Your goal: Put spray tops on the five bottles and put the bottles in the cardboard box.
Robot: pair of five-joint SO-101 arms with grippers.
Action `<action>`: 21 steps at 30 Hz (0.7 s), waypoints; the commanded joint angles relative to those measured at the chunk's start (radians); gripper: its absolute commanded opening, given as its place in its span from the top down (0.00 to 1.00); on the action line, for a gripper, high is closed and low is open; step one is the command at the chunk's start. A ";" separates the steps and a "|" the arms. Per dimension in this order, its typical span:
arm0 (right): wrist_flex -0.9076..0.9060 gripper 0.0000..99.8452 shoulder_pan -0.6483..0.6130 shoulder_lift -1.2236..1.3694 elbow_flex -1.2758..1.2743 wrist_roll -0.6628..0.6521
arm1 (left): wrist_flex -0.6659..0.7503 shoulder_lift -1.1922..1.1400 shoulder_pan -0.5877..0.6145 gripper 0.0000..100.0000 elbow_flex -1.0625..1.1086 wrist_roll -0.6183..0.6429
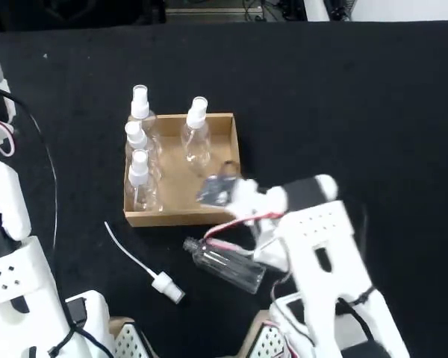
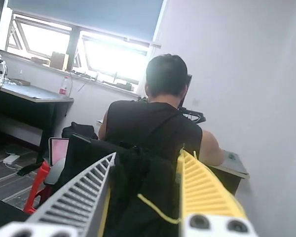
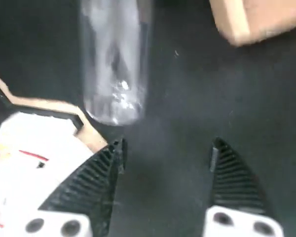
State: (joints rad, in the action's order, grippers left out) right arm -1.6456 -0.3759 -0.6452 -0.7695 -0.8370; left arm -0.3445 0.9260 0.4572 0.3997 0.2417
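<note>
- R arm (image 1: 325, 253), white, sits closest to the lens at the table's 5 o'clock edge and stretches toward 11 o'clock.
- Right gripper (image 3: 167, 148): black ribbed fingers spread wide, nothing between them. In the high view it sits over the cardboard box's (image 1: 209, 218) 4 o'clock corner.
- Table (image 1: 343, 97) has a black cloth top.
- Room, seen in the left wrist view: white wall (image 2: 246, 74), bright windows (image 2: 108, 57), a dark desk (image 2: 34, 96), and a person (image 2: 155, 128) seated w/ back turned.
- Uncapped bottle (image 1: 228, 266) lies flat on the cloth at approx 5 o'clock from the box. Long axis runs 10 to 4 o'clock, w/ neck toward 10; its clear base is just beyond the R fingertips.
- Loose spray top (image 1: 166, 284) lies at 6 o'clock from the box, tube trailing toward 10 o'clock.
- Capped bottles (image 1: 196, 134): four, upright; three stand along the box's 9 o'clock side, one is nearer 12.
- L arm (image 1: 7, 224) is at the 9 o'clock edge. Left gripper (image 2: 145, 158) is aimed out into the room, white and yellow fingers apart, holding nothing.
</note>
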 commanded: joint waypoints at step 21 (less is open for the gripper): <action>0.532 0.74 -0.331 -0.030 -0.421 0.428 | 0.018 0.006 0.005 0.83 -0.013 0.008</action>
State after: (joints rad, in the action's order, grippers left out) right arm -1.1331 -0.7196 -0.6452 -1.1960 -0.4089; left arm -0.3445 0.9260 0.4572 0.3997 0.2417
